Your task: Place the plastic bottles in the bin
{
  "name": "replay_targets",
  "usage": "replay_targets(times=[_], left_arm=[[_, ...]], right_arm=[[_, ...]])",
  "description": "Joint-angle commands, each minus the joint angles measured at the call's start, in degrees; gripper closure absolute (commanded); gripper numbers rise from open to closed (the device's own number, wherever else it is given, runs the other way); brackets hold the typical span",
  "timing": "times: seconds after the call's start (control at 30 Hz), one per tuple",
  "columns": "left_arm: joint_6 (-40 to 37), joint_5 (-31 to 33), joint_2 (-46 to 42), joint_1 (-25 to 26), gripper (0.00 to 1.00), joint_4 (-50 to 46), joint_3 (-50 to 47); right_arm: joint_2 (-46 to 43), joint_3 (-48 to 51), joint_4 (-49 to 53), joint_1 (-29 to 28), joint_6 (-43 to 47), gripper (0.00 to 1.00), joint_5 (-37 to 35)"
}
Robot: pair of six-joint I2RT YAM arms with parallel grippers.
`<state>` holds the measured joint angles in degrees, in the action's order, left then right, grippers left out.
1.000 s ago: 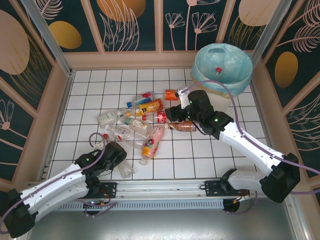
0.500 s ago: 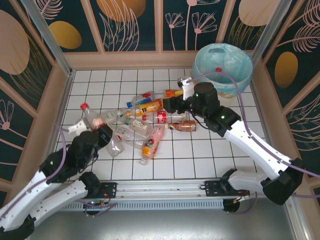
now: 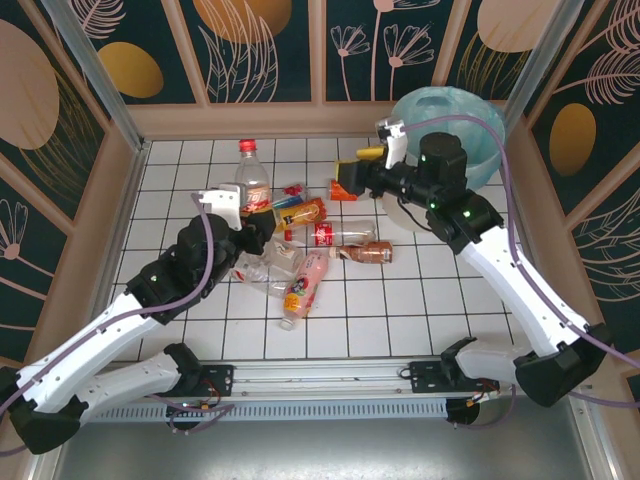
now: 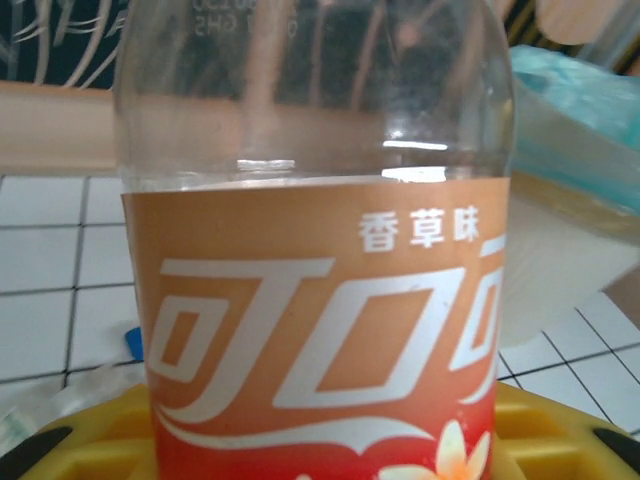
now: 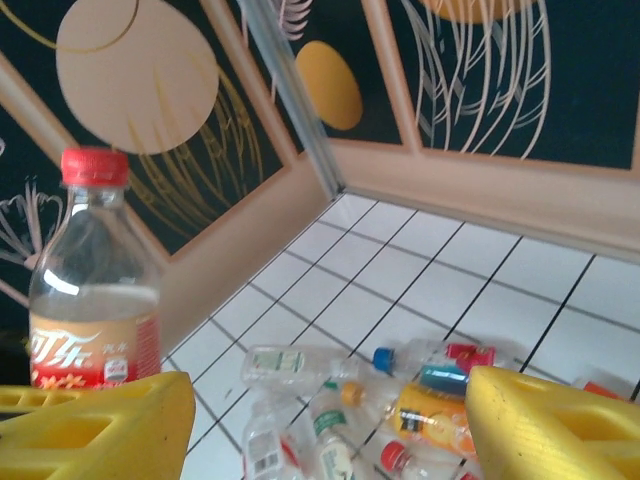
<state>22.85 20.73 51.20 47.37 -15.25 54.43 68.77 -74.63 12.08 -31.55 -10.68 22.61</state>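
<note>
While upright, gripped by the left hand (image 3: pixel 254 222), clear red-capped bottle (image 3: pixel 251 182); right hand (image 3: pixel 362 172) released, near the bin (image 3: pixel 478 118).

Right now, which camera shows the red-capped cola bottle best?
Top external: the cola bottle shows nearly whole. Right wrist: cap to label, base hidden. Left wrist: a close-up of its label.

We are seeing a clear bottle (image 3: pixel 252 190) with a red cap and orange-red label standing upright, raised off the tiles. The other bottles (image 3: pixel 305 280), pink, orange, brown and clear, are lying sideways in a loose heap mid-floor. The cream bin (image 3: pixel 425 105), lined with a blue bag, is sitting at the far right corner.
</note>
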Motion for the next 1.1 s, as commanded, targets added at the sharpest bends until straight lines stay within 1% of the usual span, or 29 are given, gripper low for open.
replay_targets(times=[0.0, 0.17, 0.27, 0.33, 0.37, 0.4, 0.43, 0.47, 0.5, 0.53, 0.57, 0.63, 0.73, 0.8, 0.9, 0.97, 1.07], left_arm=[[-9.4, -7.4, 0.5, 0.1, 0.66, 9.8, -1.4], [-10.7, -15.1, -0.4, 0.2, 0.67, 14.9, -3.8], [-10.7, -18.8, -1.3, 0.2, 0.68, 19.5, -7.1], [-13.1, -19.8, -1.2, 0.2, 0.68, 22.0, -10.0], [-15.0, -19.0, -0.4, 0.2, 0.68, 21.8, -9.9], [-14.6, -15.4, 1.0, 0.1, 0.72, 22.8, -9.0], [-14.1, -12.5, 2.7, 0.1, 0.75, 24.1, -7.9], [-14.2, -13.7, 4.8, 0.2, 0.77, 21.6, -5.6], [-15.1, -16.6, 6.6, 0.1, 0.75, 17.6, -3.2], [-15.2, -18.0, 7.4, 0.2, 0.74, 16.4, -2.7], [-14.1, -18.3, 7.4, 0.2, 0.74, 17.5, -3.5], [-12.7, -21.3, 6.9, 0.2, 0.73, 20.1, -5.2], [-11.8, -24.5, 5.5, 0.3, 0.72, 25.6, -8.6], [-10.5, -24.6, 4.5, 0.2, 0.73, 28.2, -10.0], [-10.0, -28.2, 3.3, 0.2, 0.73, 30.1, -10.5], [-11.6, -29.3, 2.8, 0.3, 0.73, 29.6, -10.0], [-13.7, -30.2, 2.9, 0.2, 0.73, 26.4, -8.0]], right_arm=[[-4.4, 3.0, -4.0, -0.1, -1.1, 0.27, 6.3], [-7.4, 2.6, -2.4, -0.1, -0.7, 0.27, 10.2], [-9.3, 3.2, -3.6, -0.1, 0.2, 0.27, 10.4], [-9.2, 1.7, -2.0, -0.1, -1.1, 0.28, 6.3], [-9.0, 0.4, -0.2, -0.1, -2.2, 0.28, 4.7], [-9.2, 0.2, -0.9, -0.1, -3.6, 0.28, 2.2], [-10.3, 2.1, -4.4, -0.1, -6.6, 0.28, -2.3], [-11.7, 4.8, -7.6, 1.6, -6.4, 0.29, -3.6], [-13.3, 7.7, -10.3, 1.9, -3.2, 0.28, -2.2], [-14.5, 8.9, -10.3, 2.9, -2.2, 0.27, -2.8], [-15.0, 8.6, -9.2, 3.9, -3.7, 0.28, -3.2], [-15.0, 6.1, -7.4, 6.5, -3.5, 0.26, 5.9], [-14.1, 4.2, -7.1, 6.8, -2.2, 0.25, 15.2], [-13.5, 2.7, -5.1, 6.8, -2.1, 0.25, 15.8], [-13.3, 1.4, -2.8, 6.8, -2.5, 0.25, 18.1], [-13.5, 2.2, -3.8, 6.8, -3.6, 0.25, 20.6], [-14.0, 3.4, -6.3, 6.7, -6.3, 0.25, 22.5]])
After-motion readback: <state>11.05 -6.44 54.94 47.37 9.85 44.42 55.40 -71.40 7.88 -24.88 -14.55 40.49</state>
